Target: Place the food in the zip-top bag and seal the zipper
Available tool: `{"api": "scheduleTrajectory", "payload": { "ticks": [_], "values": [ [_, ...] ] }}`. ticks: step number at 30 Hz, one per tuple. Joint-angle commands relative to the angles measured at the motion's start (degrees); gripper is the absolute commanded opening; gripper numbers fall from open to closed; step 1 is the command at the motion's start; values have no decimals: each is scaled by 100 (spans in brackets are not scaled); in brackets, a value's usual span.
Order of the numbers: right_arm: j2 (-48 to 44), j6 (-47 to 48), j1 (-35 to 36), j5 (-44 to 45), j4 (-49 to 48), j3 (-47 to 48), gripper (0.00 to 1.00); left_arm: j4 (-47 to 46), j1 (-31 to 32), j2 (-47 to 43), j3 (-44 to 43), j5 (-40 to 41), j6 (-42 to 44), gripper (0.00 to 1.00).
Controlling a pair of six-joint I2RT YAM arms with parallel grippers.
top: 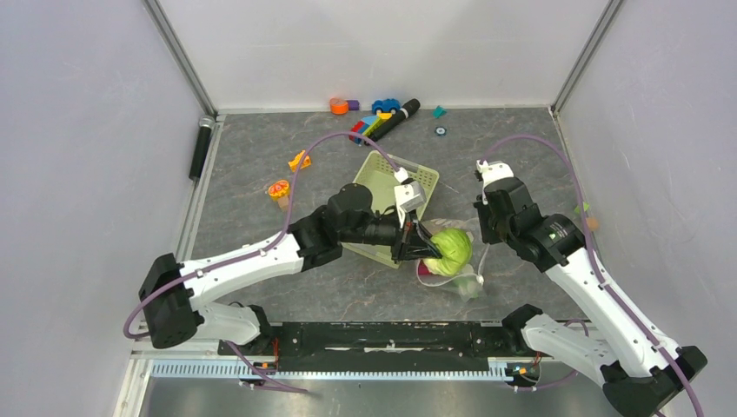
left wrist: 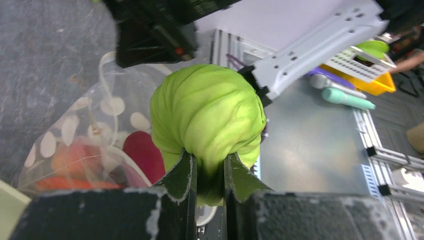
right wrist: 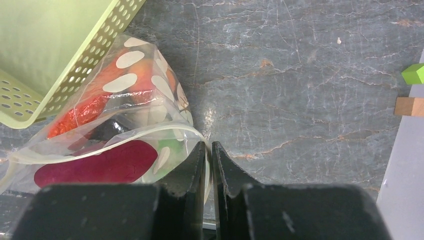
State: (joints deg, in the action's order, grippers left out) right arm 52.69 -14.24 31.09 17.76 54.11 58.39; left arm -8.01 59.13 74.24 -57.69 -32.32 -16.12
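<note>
A round green cabbage (top: 449, 250) (left wrist: 207, 115) is pinched at its near end by my left gripper (top: 426, 246) (left wrist: 209, 157), which is shut on it. It hangs just above the open mouth of the clear white-dotted zip-top bag (top: 465, 282) (left wrist: 75, 135) (right wrist: 135, 100). Inside the bag lie a long dark maroon oval item and a red-orange carrot (right wrist: 80, 115). My right gripper (top: 482, 234) (right wrist: 209, 145) is shut on the bag's rim, where the pale zipper (right wrist: 100, 144) curves round, holding the mouth up.
The pale green slotted basket (top: 382, 187) (right wrist: 50, 50) stands right behind the bag, under my left arm. Colourful blocks (top: 374, 122) and a black marker (top: 398, 119) lie at the back. Two orange toys (top: 300, 161) (top: 279, 189) sit at the left. Small blocks (right wrist: 412, 74) lie by the right wall.
</note>
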Motion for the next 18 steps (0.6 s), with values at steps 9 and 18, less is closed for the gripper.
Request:
{"api": "scheduleTrajectory", "payload": {
  "ticks": [9, 18],
  "values": [
    [-199, 170, -7, -565, -164, 262, 14, 718, 239, 959, -631, 2190, 499, 2],
    [-148, 255, -7, -1499, -353, 317, 14, 1200, 692, 1514, -1133, 2664, 836, 7]
  ]
}}
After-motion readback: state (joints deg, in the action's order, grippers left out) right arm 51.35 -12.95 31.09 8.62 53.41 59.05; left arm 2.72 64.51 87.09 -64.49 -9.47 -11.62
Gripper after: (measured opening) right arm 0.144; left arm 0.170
